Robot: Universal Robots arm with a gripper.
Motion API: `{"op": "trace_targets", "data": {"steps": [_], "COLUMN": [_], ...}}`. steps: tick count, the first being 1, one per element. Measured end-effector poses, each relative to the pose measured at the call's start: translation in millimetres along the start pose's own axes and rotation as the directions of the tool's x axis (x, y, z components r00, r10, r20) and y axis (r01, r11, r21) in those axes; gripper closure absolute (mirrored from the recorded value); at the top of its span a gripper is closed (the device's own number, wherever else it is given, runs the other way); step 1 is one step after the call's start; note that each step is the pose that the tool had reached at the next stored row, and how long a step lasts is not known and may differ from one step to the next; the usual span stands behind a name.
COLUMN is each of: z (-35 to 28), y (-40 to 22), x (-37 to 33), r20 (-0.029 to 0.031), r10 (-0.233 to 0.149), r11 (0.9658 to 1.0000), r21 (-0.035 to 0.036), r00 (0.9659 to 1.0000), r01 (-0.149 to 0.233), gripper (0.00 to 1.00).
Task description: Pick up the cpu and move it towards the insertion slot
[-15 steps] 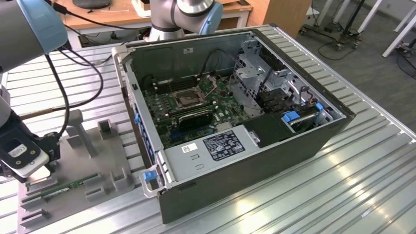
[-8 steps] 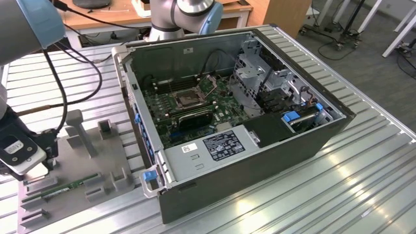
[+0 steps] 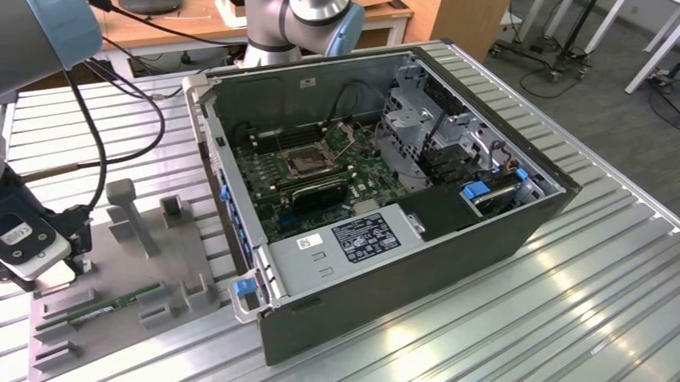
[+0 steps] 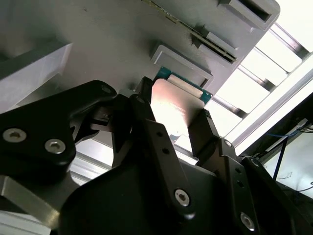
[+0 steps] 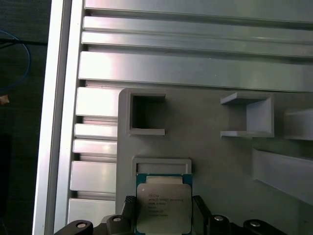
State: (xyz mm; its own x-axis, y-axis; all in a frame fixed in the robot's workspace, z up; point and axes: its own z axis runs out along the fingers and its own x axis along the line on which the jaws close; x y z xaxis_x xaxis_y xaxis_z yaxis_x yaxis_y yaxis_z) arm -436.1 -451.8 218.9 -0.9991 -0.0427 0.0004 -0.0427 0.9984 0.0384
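Note:
The cpu (image 5: 164,208), a thin square chip with a silver top and green rim, sits between my gripper's (image 5: 164,204) two black fingers (image 5: 128,208), which press against its opposite edges. In the second wrist view the same cpu (image 4: 172,110) shows in the gripper (image 4: 173,113), just in front of its pale holder (image 4: 182,68) on the grey fixture plate. In the exterior view the gripper (image 3: 48,274) hangs low over that plate (image 3: 117,270) at the exterior view's left. The insertion slot (image 3: 302,163) lies on the motherboard inside the open computer case (image 3: 425,239), well to the exterior view's right of the gripper.
The fixture plate carries raised grey blocks (image 3: 126,215) and a green memory stick (image 3: 107,306) near its front. The case walls (image 3: 218,159) stand between plate and motherboard. Cables (image 3: 101,143) trail from the arm. The ribbed metal table (image 3: 574,302) lies around it.

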Motion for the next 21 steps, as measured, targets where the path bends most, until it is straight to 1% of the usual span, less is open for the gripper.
{"op": "trace_targets", "data": {"steps": [8, 13, 21], "z": [-0.5, -6.5, -19.1], "y": [0.0, 0.2, 0.7], "x": [0.0, 0.1, 0.1], "r20": [-0.0003, -0.0004, -0.0003], "r10": [0.000, 0.000, 0.000], "r11": [1.0000, 1.0000, 1.0000], "r21": [0.0002, 0.0002, 0.0002], "r00": [1.0000, 1.0000, 1.0000], "r01": [0.000, 0.000, 0.000], "gripper": [0.45, 0.45, 0.45]}}
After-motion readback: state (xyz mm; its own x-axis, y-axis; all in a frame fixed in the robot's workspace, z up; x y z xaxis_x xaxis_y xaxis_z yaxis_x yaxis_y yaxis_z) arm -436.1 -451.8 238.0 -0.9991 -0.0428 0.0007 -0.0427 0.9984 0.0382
